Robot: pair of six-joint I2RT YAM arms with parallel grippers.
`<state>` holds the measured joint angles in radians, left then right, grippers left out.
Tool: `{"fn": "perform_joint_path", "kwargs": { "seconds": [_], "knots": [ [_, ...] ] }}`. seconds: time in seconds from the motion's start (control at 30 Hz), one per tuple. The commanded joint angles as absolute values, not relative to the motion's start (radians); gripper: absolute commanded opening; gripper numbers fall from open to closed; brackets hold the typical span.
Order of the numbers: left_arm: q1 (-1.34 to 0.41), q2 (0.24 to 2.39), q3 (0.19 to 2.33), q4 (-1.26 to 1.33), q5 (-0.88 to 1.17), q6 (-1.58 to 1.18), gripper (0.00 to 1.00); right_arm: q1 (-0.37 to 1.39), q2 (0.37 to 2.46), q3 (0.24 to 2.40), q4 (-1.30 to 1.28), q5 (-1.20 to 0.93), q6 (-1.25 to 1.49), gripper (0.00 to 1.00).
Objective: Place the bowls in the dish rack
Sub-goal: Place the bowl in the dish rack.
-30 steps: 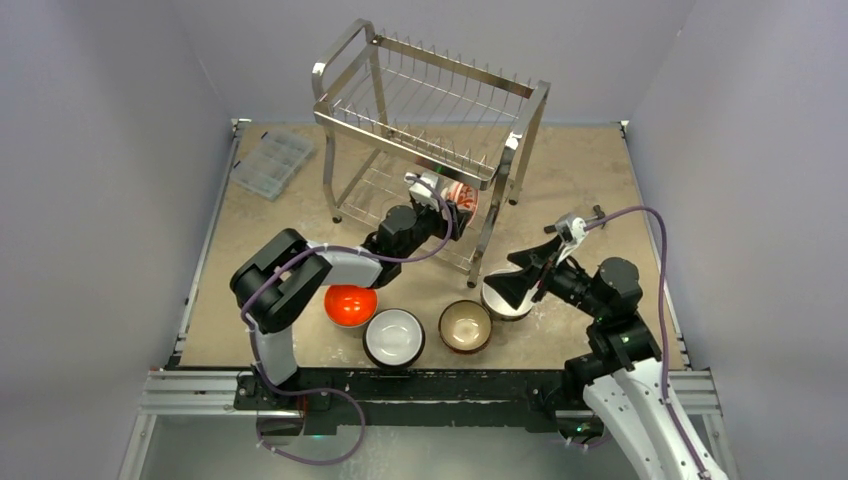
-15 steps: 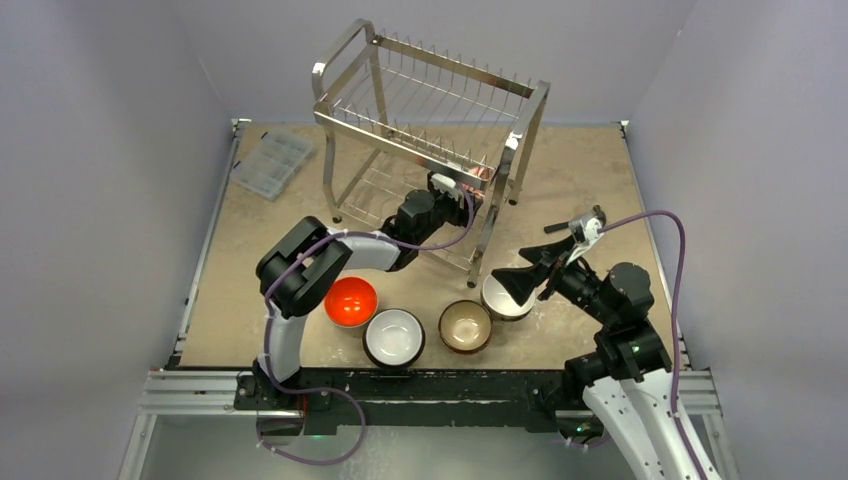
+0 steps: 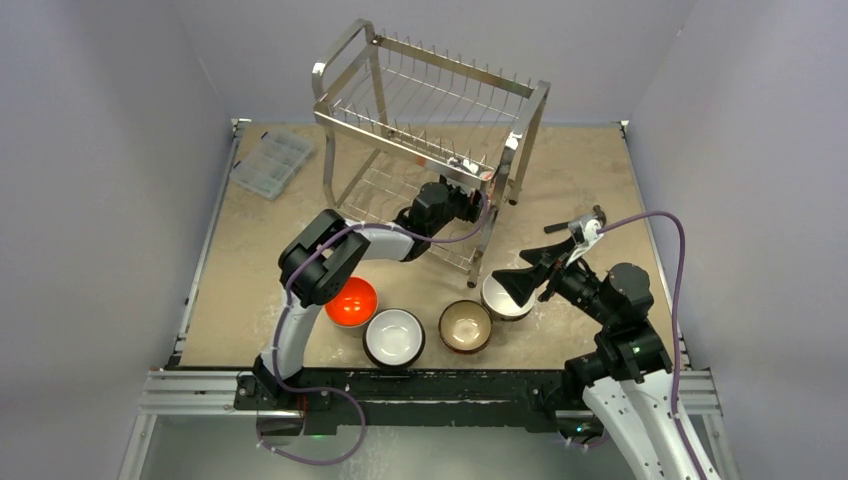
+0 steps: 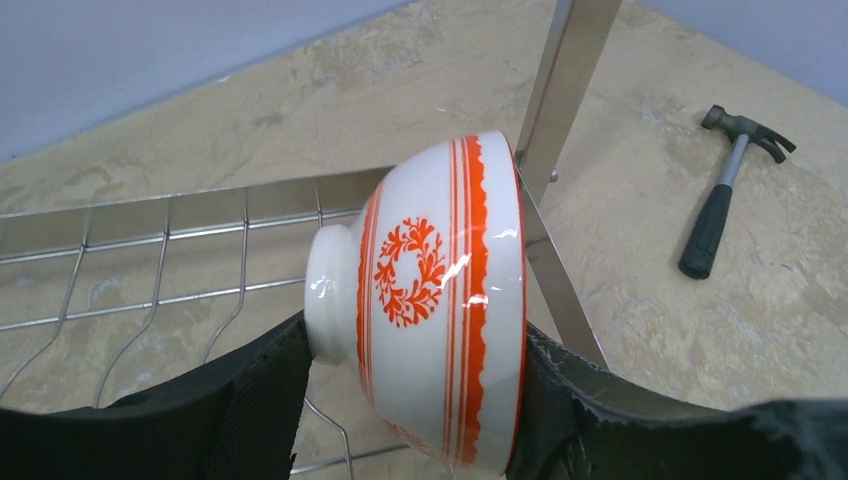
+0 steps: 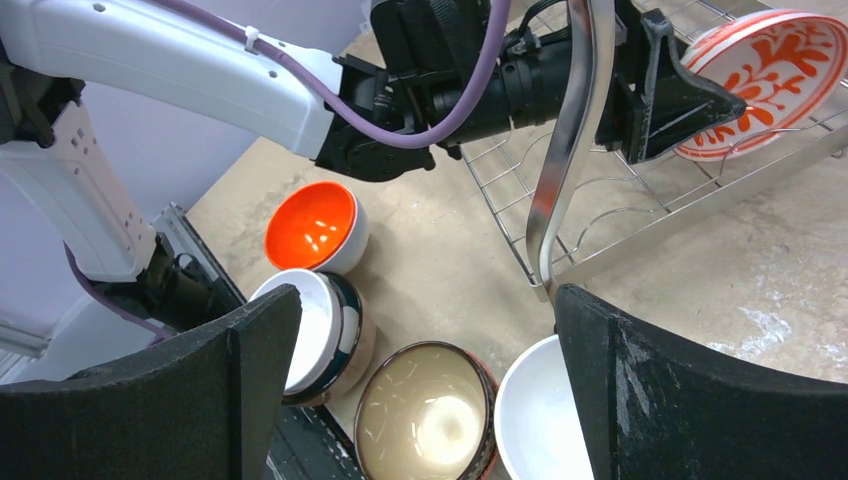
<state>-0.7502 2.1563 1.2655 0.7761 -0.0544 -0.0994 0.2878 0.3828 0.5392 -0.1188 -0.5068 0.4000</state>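
Left wrist view: the left claw (image 4: 412, 395) pinches an orange-and-white bowl (image 4: 430, 300), foot to rim, over the low shelf of the dish rack (image 4: 575, 50). It looks slick and easy to break. The right claw (image 5: 425, 310) is spread above a white bowl (image 5: 540, 425).

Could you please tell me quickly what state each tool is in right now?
Left tool: closed on the patterned bowl.
Right tool: open.

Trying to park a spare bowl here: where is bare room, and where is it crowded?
Bare tabletop lies on the left, between the clear compartment box and the orange bowl, and at far right, past the hammer. The near edge is crowded: that bowl, the dark-rimmed bowl, brown bowl and white bowl in a row, right gripper over the last.
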Motion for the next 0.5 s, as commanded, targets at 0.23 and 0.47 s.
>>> {"fn": "perform_joint_path", "kwargs": {
  "seconds": [0.23, 0.47],
  "knots": [
    [-0.75, 2.183, 1.349, 0.744, -0.016, -0.028, 0.0, 0.29, 0.374, 0.577, -0.095, -0.488, 0.388, 0.99],
    [-0.75, 2.1, 1.25, 0.848, 0.018, -0.101, 0.11, 0.289, 0.379, 0.579, -0.097, -0.489, 0.388, 0.99]
  ]
}}
